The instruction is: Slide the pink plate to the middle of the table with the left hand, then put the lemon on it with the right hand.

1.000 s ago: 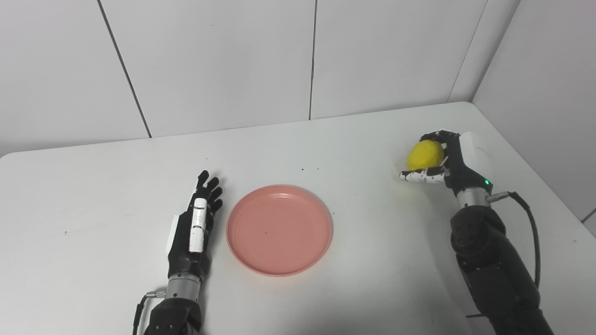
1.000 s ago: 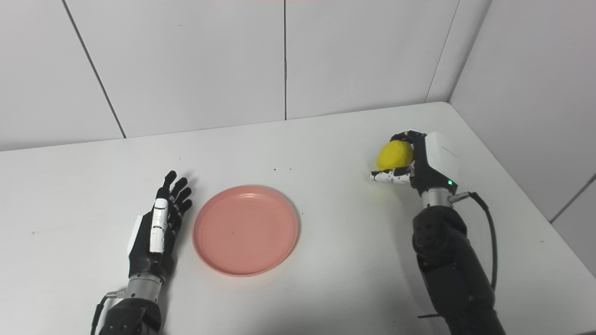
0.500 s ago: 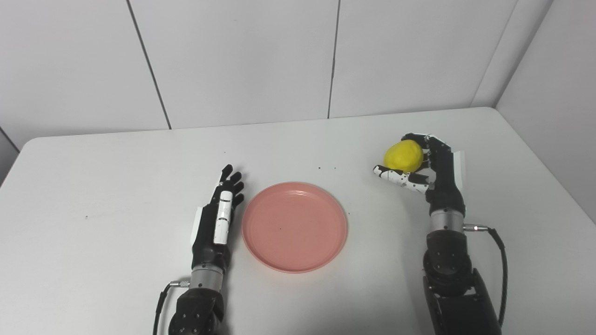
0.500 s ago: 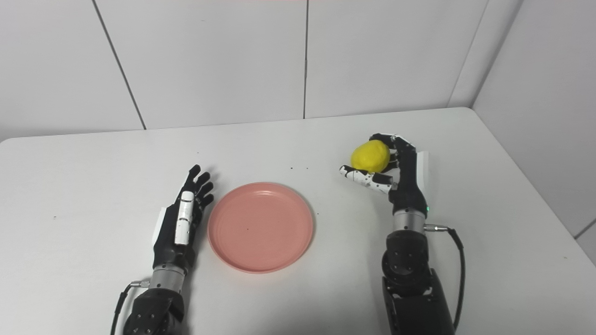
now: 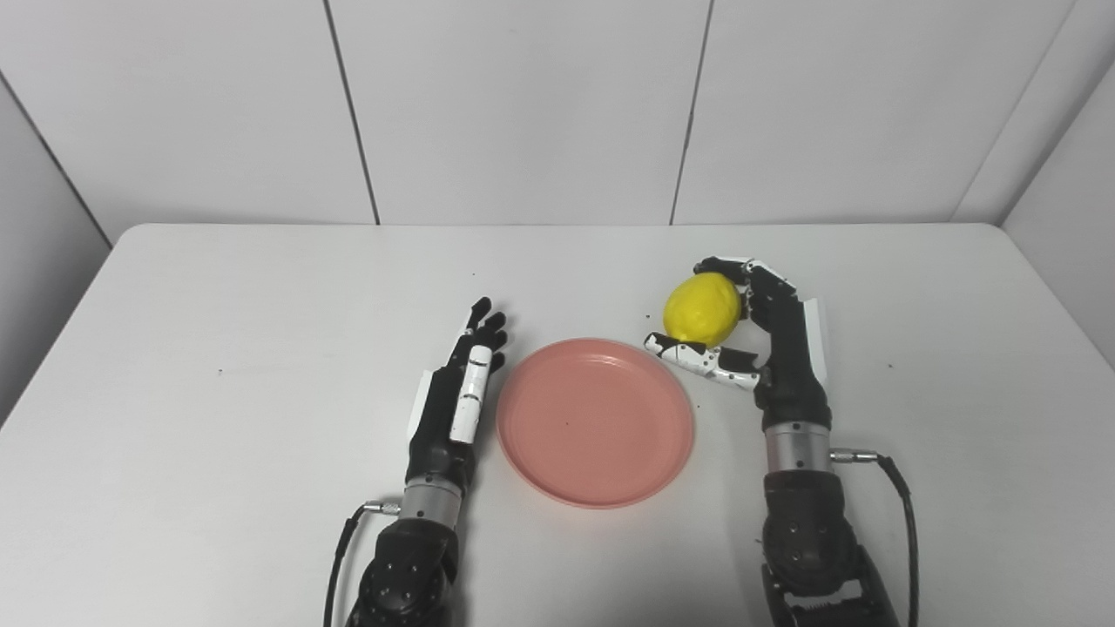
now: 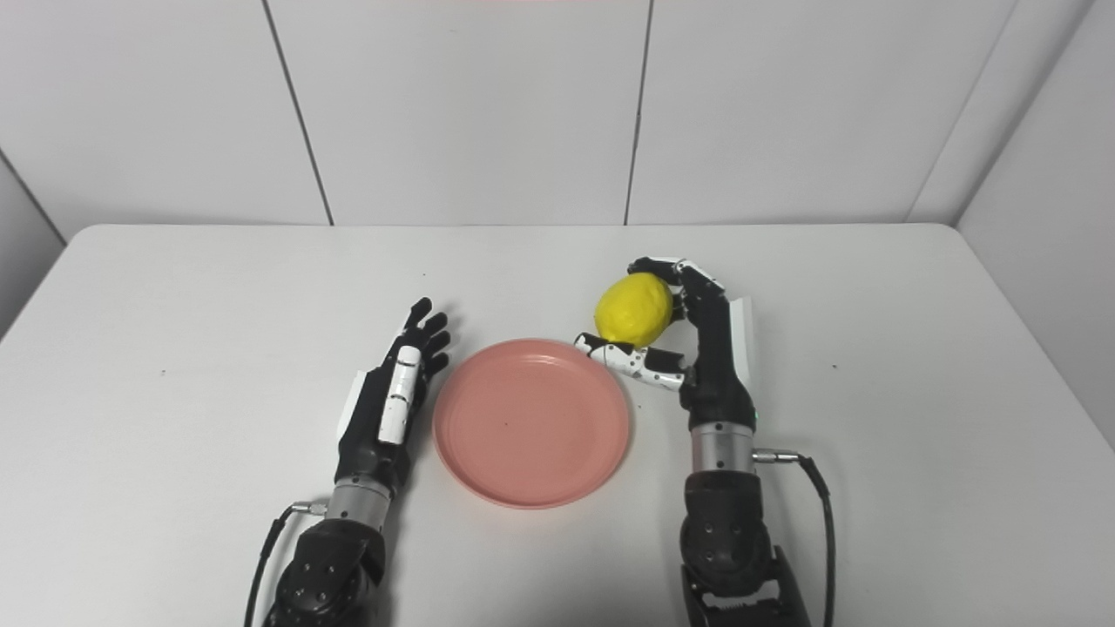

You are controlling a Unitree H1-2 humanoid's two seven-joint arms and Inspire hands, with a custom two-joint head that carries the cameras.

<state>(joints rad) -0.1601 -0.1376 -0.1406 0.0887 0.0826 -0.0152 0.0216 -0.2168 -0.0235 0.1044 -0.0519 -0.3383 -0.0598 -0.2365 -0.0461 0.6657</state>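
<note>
The pink plate lies flat near the middle of the white table. My left hand rests open just left of the plate's rim, fingers straight and pointing away from me. My right hand is shut on the yellow lemon and holds it above the table, just beyond the plate's far right rim. The lemon also shows in the right eye view.
White wall panels stand behind the table and at its right side. The table's left edge is in view. A few small dark specks mark the tabletop near the plate.
The camera has swung to the left, so the whole scene has shifted right in the picture. My right hand has carried the lemon leftward, from the table's right side to the plate's far right rim. My left hand and the plate have stayed put.
</note>
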